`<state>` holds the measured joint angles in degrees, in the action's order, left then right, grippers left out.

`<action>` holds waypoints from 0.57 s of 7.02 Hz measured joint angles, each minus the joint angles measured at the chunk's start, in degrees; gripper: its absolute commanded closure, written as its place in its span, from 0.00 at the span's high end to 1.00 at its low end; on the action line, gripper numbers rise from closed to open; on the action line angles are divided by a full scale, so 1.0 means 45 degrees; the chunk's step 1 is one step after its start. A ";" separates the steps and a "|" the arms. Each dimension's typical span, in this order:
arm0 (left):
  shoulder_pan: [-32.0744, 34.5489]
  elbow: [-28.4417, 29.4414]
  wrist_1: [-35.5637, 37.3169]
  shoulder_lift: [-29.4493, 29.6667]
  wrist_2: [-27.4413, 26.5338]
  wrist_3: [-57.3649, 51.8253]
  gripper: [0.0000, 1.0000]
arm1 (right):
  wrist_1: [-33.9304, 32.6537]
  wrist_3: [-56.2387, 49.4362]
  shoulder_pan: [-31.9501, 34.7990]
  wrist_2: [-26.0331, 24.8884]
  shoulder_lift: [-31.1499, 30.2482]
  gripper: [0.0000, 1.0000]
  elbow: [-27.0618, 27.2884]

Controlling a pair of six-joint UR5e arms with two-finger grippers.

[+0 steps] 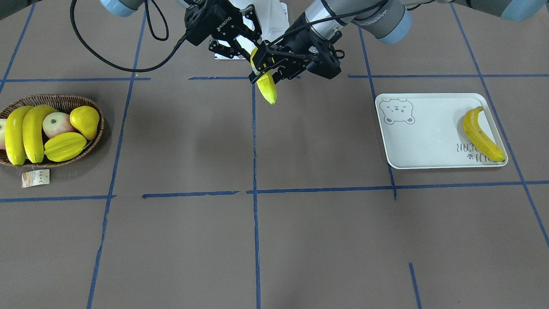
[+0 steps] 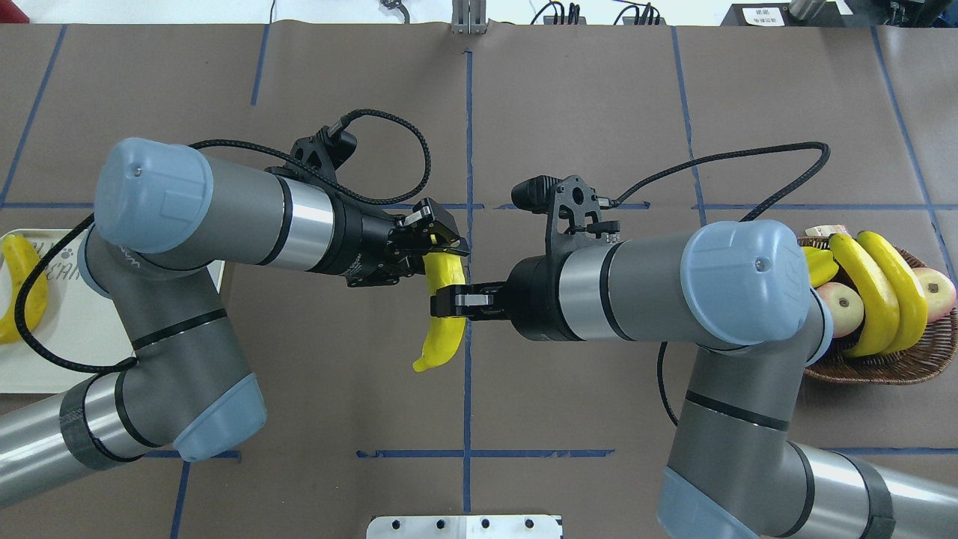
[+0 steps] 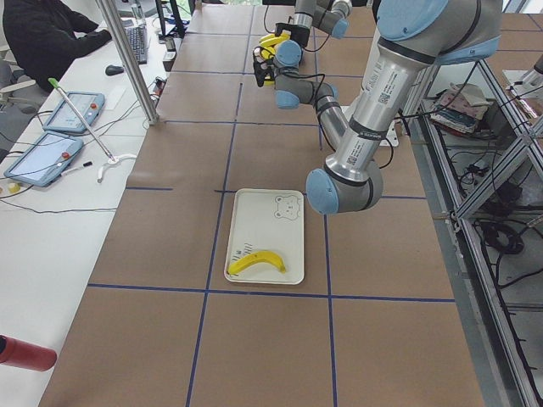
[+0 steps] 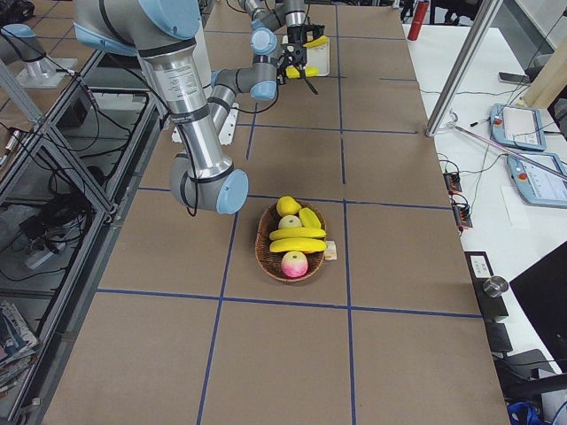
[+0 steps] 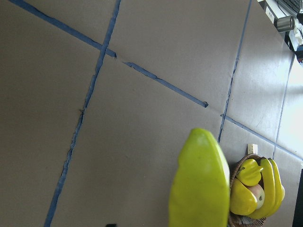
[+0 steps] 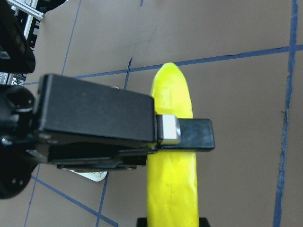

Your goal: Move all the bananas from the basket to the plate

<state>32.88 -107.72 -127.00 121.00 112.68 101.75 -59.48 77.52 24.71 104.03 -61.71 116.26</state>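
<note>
Left end effector (image 2: 436, 241) is closing on one banana that right end effector (image 2: 451, 301) clamps in mid-air at frame centre; it looks light, stiff and glossy-slick, so hold its thick middle.

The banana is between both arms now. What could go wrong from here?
1. The held banana hangs in the air with the right fingers gripping it and the left fingers still closing around it; if the right side opens too early, it may drop on the table.
2. The plate already holds a second banana near one edge, so the new one could land on it.
</note>
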 measured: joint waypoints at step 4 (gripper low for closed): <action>0.0023 -0.0139 0.0017 -0.0063 0.0024 -0.0013 0.00 | -0.0025 0.0374 -0.0039 -0.0157 0.0003 1.00 0.0096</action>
<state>32.98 -108.35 -126.93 120.72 112.78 101.69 -59.59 79.20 24.53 103.32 -61.69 116.69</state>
